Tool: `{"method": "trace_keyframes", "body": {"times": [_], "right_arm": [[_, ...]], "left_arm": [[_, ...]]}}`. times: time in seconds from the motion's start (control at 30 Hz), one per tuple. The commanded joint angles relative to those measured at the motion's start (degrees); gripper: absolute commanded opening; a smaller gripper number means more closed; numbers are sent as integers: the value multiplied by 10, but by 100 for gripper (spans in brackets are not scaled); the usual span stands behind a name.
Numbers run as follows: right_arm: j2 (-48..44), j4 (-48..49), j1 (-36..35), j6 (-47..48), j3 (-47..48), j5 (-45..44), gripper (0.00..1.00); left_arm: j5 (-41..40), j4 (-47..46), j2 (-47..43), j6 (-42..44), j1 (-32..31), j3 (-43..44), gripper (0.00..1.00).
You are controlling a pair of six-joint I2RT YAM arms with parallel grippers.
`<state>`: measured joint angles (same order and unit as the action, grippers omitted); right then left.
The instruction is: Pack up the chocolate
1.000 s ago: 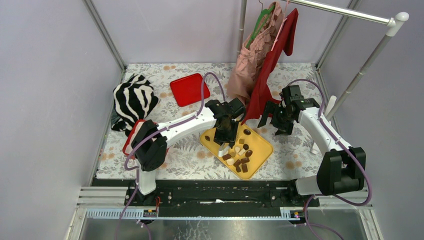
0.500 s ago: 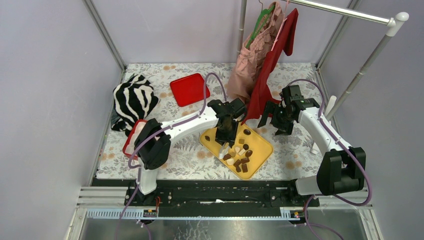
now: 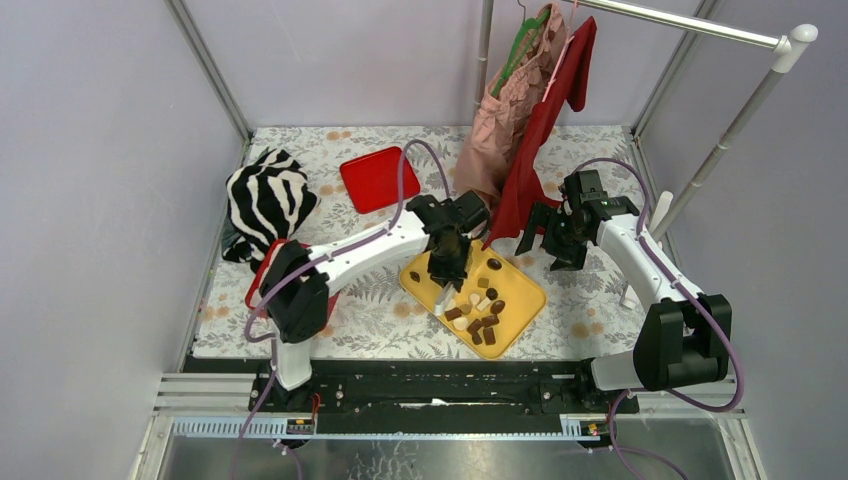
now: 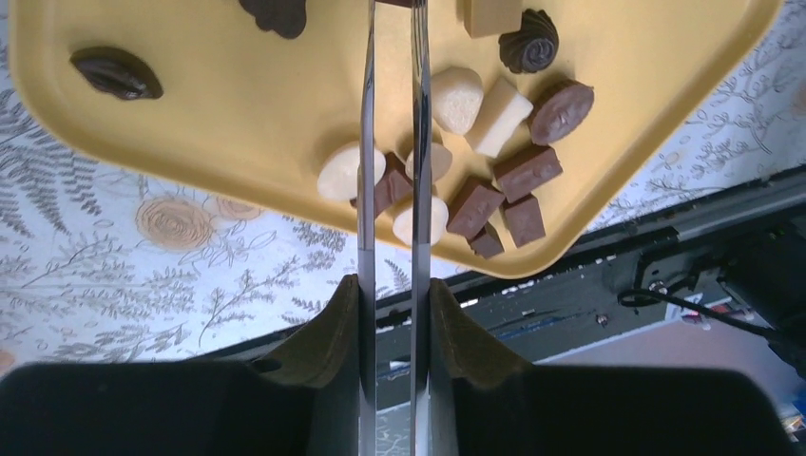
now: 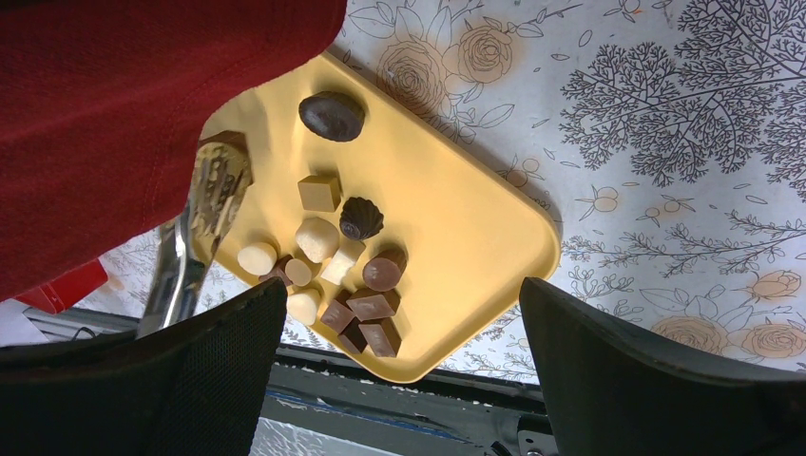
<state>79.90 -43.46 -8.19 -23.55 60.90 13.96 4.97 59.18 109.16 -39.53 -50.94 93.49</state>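
— Yellow tray (image 3: 520, 287) is lying mid-table; chocolate (image 3: 478, 312) is crowding its six o'clock corner, left gripper (image 3: 442, 298) hanging over it.
— Left wrist: fingers (image 4: 366, 142) are standing narrow. Gripping anything? Most likely a chocolate.
— Right wrist: right gripper (image 5: 401, 290) is gaping wide.

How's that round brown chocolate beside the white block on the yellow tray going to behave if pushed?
The round brown chocolate looks like a short cylinder, so it may roll. It's small, probably light, and likely slides on the smooth yellow tray.
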Motion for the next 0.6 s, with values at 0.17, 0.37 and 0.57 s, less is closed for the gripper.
{"method": "trace_keyframes", "body": {"times": [0.17, 0.37, 0.57], "right_arm": [[-4, -11, 2, 10, 29, -10, 100], [8, -8, 3, 10, 34, -3, 100], [18, -9, 2, 12, 42, 2, 100]], "left_arm": [[-48, 90, -173, 5, 88, -55, 0], [-99, 121, -277, -3, 241, -130, 0], [-131, 158, -303, -35, 314, -161, 0]]}}
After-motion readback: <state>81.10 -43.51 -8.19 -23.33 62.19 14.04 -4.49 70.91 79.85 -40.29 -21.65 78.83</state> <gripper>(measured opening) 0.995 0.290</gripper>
